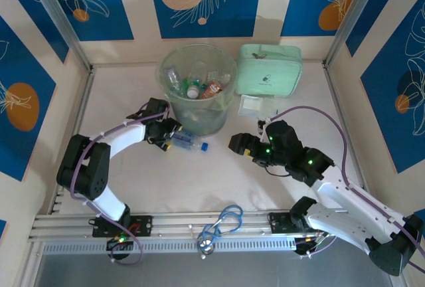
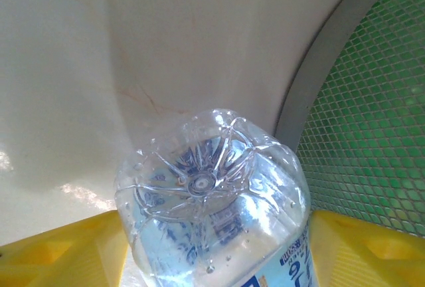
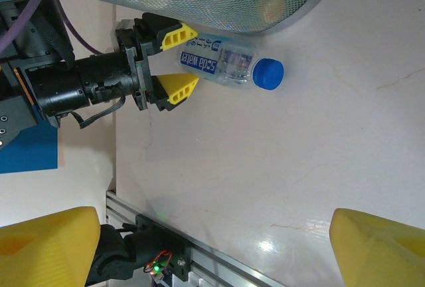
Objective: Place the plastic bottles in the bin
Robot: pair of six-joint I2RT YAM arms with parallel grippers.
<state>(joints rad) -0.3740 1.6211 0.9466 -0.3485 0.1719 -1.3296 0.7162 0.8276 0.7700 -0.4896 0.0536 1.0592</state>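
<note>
Top external view: I see the bin (image 1: 214, 118) standing at the far middle of the counter (image 1: 199, 187), and several bottles (image 1: 199, 86) lie inside it already. One clear bottle (image 1: 188, 143) with a blue label lies on its side on the counter, just beside the foot of the bin on the near side. Its blue cap (image 1: 204, 146) points to the right. The left end effector (image 1: 174, 139) is at the bottom end of this bottle. In the right wrist view its two yellow fingers (image 3: 178, 36) stand one on each side of the bottle, partly open. One finger lies against the bottle and the other is very near, and I cannot tell if they press it. The left wrist view shows the moulded bottom of the bottle between the yellow fingers, with the netted wall of the bin on the right. The right end effector (image 1: 236, 144) hangs over bare counter, apart from the bottle, with its jaws wide open and nothing between them.
</note>
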